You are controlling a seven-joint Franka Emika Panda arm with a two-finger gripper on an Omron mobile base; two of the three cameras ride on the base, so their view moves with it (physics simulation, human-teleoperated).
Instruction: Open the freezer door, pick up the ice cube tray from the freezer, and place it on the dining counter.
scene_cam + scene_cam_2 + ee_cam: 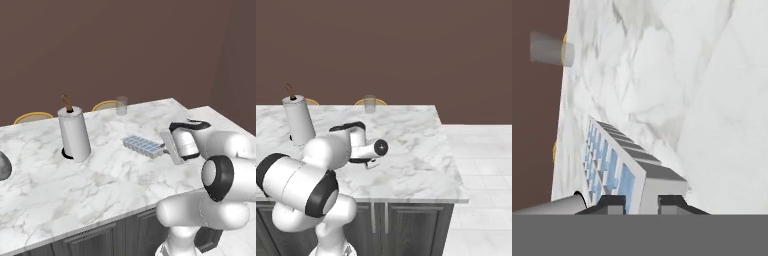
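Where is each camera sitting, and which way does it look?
Left base view: behind the arm's left, looking down at the dining counter; arm at lower right.
Right base view: behind its right, same counter; arm at lower left.
Hand view: on the hand, looking along the gripper, shut on the ice cube tray.
Both base views share the paper towel roll and glass.

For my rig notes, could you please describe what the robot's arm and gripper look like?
The arm is glossy white, built of rounded segments with black bands at the joints. The gripper has a white hand and two small dark finger tips. No cables or markings are visible.
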